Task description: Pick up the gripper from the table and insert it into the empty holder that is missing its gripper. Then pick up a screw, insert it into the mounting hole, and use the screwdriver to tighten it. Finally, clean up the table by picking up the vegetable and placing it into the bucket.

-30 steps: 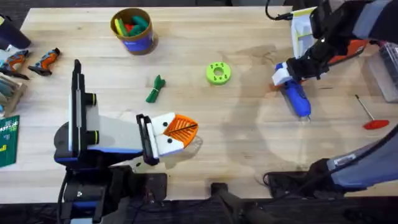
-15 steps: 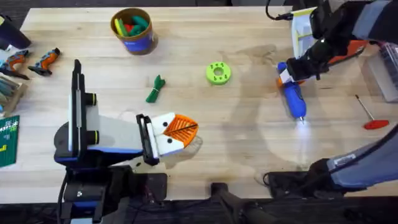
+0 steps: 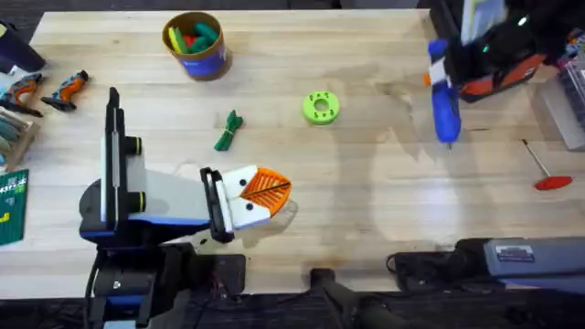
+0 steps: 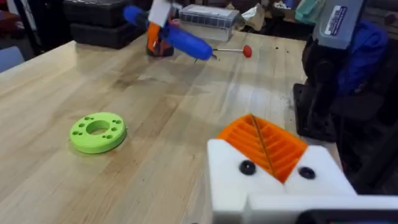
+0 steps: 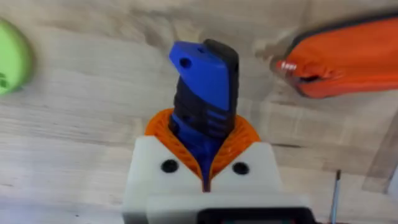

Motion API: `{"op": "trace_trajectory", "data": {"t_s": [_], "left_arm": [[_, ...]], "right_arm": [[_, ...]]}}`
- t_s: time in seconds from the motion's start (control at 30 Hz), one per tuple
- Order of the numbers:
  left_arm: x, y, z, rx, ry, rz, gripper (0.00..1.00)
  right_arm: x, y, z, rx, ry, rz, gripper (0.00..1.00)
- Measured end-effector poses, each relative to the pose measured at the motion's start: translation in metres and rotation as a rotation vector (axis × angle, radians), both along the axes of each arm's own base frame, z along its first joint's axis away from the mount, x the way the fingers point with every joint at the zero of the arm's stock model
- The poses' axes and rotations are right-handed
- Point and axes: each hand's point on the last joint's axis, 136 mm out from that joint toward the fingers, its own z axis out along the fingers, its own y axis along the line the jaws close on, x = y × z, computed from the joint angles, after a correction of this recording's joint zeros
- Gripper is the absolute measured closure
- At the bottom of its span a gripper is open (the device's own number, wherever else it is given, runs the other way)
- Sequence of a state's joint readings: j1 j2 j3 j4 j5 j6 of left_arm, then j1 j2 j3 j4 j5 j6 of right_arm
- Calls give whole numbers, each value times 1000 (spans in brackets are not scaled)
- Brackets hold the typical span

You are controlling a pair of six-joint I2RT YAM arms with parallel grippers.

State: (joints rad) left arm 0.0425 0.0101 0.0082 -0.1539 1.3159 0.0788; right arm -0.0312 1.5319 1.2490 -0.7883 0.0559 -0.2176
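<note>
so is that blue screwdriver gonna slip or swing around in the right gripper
Probably stiff: the screwdriver keeps a straight barrel in the right gripper. It may pivot, since the ribbed orange pads clamp near one end. Its rubbery-looking black grip should resist slipping.

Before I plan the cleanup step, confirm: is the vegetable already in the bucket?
No, the vegetable lies on the bare table, apart from the bucket, which stands nearer the far edge.

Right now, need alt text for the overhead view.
The right pincer holds the blue screwdriver above the table's far right. The left pincer, orange pads shut, hovers near the front. Between them lie a green vegetable and lime disc; the bucket sits at the back.
</note>
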Motion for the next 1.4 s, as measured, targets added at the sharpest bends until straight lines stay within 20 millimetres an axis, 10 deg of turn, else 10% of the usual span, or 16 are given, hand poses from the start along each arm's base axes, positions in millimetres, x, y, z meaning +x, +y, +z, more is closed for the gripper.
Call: {"op": "trace_trajectory", "data": {"t_s": [0.4,0.9,1.4], "left_arm": [[0,0,0,0,0,0,996],[0,0,0,0,0,0,996],[0,0,0,0,0,0,996]], "right_arm": [[44,93,175,129,-569,131,977],[-29,171,312,509,-943,211,977],[-88,238,264,1122,-1077,582,977]]}}
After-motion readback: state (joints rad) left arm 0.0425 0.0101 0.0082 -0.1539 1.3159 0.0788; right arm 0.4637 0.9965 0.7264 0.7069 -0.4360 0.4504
